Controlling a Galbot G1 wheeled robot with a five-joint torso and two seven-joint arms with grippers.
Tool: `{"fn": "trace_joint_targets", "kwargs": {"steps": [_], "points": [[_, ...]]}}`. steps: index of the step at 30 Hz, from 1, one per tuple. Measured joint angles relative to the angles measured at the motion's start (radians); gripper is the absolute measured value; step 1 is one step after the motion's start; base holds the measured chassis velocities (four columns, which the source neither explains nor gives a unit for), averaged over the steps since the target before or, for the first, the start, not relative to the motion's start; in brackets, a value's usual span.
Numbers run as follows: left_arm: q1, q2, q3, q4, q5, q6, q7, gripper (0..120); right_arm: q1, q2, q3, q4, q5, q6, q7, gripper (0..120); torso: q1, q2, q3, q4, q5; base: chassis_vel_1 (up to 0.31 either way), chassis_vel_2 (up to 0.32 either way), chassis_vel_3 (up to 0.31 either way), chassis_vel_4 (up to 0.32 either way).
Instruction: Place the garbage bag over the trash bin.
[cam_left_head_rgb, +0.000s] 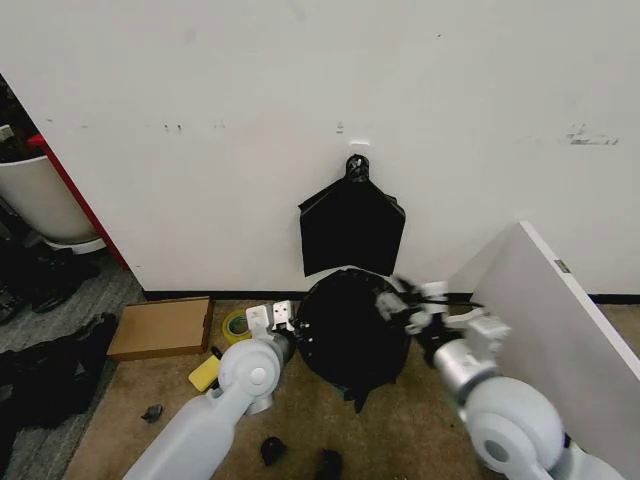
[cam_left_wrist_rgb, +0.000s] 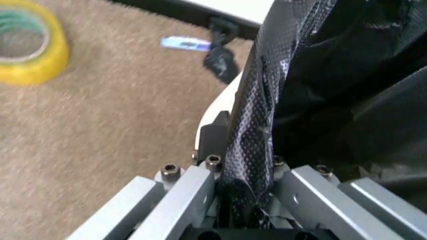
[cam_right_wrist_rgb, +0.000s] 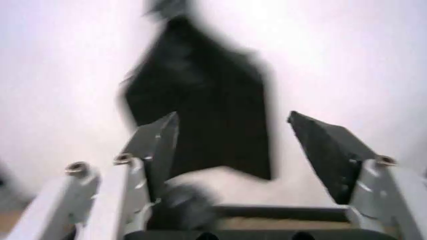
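Note:
The black garbage bag (cam_left_head_rgb: 350, 330) is draped over the trash bin on the floor by the wall and hides it in the head view. A strip of the bin's white wall (cam_left_wrist_rgb: 215, 106) shows beside the bag's edge (cam_left_wrist_rgb: 257, 100) in the left wrist view. My left gripper (cam_left_head_rgb: 281, 318) is at the bag's left rim, shut on a stretched fold of the plastic (cam_left_wrist_rgb: 243, 150). My right gripper (cam_left_head_rgb: 402, 297) is at the bag's upper right rim, blurred. Its fingers (cam_right_wrist_rgb: 233, 120) stand open with nothing between them, facing the wall.
A flat black bundle (cam_left_head_rgb: 352, 225) hangs on the wall above the bin. A cardboard box (cam_left_head_rgb: 160, 327), a yellow tape roll (cam_left_head_rgb: 237, 325) and a yellow block (cam_left_head_rgb: 205, 373) lie to the left. A white board (cam_left_head_rgb: 560, 320) leans at the right, a white tub (cam_left_head_rgb: 40, 200) far left.

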Motion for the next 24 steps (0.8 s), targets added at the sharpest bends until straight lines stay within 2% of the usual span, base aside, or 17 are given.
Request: {"fn": "trace_joint_targets", "kwargs": {"steps": [2, 4, 9, 14, 20, 24], "points": [[0.003, -0.004, -0.012, 0.018, -0.014, 0.002, -0.003, 0, -0.057, 0.042, 0.07, 0.004, -0.023, 0.027, -0.02, 76, 0.0, 0.0, 0.0, 0.0001, 0.0, 0.0, 0.0, 0.0, 0.0], [0.003, -0.007, -0.016, 0.023, -0.021, 0.002, -0.003, 0, -0.072, 0.055, 0.085, 0.005, -0.029, 0.033, -0.025, 78, 0.0, 0.0, 0.0, 0.0, 0.0001, 0.0, 0.0, 0.0, 0.0], [-0.008, -0.035, -0.027, 0.076, -0.064, 0.002, 0.0, 0, -0.171, 0.127, 0.131, 0.016, -0.056, 0.073, -0.048, 98, 0.0, 0.0, 0.0, -0.0001, 0.0, 0.0, 0.0, 0.0, 0.0], [-0.01, -0.045, -0.027, 0.101, -0.068, -0.001, 0.018, 0, -0.201, 0.134, 0.133, 0.019, -0.064, 0.083, -0.053, 100, 0.0, 0.0, 0.0, 0.0, 0.0, 0.0, 0.0, 0.0, 0.0], [-0.005, -0.049, -0.023, 0.112, 0.026, -0.012, 0.042, 19, -0.193, 0.133, 0.129, 0.02, -0.063, 0.077, -0.043, 100, 0.0, 0.0, 0.0, 0.0002, -0.0001, 0.0, 0.0, 0.0, 0.0], [0.023, -0.04, -0.037, 0.07, 0.083, -0.017, 0.082, 34, -0.215, 0.141, 0.134, 0.02, -0.059, 0.078, -0.049, 100, 0.0, 0.0, 0.0, 0.0, 0.0, 0.0, 0.0, 0.0, 0.0]]}}
